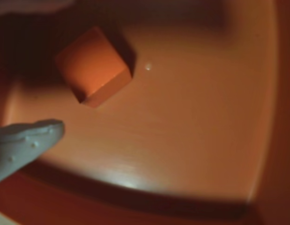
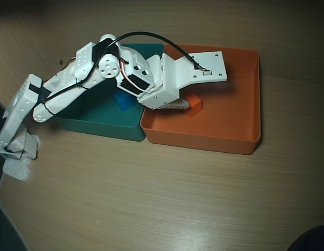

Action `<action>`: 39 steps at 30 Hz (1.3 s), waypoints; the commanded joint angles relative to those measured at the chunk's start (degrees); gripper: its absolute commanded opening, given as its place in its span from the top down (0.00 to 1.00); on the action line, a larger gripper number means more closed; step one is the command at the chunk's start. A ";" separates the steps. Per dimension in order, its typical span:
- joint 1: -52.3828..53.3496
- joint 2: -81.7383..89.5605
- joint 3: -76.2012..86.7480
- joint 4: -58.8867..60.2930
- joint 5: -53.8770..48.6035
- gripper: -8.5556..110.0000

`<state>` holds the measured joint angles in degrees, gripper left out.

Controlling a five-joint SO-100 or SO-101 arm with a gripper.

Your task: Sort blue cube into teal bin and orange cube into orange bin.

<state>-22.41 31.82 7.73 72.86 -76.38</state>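
Wrist view looks down at a slant into the large shallow orange plastic bin (image 1: 191, 140), and the small matte orange cube (image 1: 94, 66) sits on its floor, tilted a little on the diagonal and free of the hand. One pale finger (image 1: 23, 145) reaches in from the lower left edge and stops just short of the cube; a faint blurred pale shape in the top left corner may be the other finger, so the hand (image 2: 178, 103) looks spread with nothing pinched, though I would not swear to it.

Overhead, the white arm (image 2: 78, 78) stretches across the large shallow teal-green plastic bin (image 2: 99, 123) with the hand hanging over the near-left part of the orange bin, and the orange cube peeks out just beyond the fingertips. The small bright blue cube (image 2: 123, 100) shows behind the hand, inside the teal bin, half covered by the wrist.

By my judgement both cubes lie where they belong, so this is the release at the close of the sort; the next move calls for lifting the hand clear of the bin without nudging the cube, then drawing back over the wooden bench (image 2: 167, 198).

Hard to make out: the fingertips from overhead are buried under the wrist plate, the blue cube is partly hidden, and the wrist picture is dim and soft.
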 commanded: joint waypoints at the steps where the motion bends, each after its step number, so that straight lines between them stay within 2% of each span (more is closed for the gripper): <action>1: -0.26 2.72 -4.75 0.00 0.62 0.89; 5: -0.09 4.92 -4.66 0.00 0.62 0.99; 10: 0.70 10.81 -3.08 0.09 -0.26 0.97; 14: 1.76 19.69 5.27 0.09 -0.26 0.98; 20: 6.15 39.55 26.81 -0.70 -1.67 0.98; 29: 16.87 68.38 63.63 -0.88 -15.64 0.98; 39: 23.91 98.88 101.34 -0.88 -22.06 0.98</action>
<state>0.79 120.67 103.10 72.86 -97.38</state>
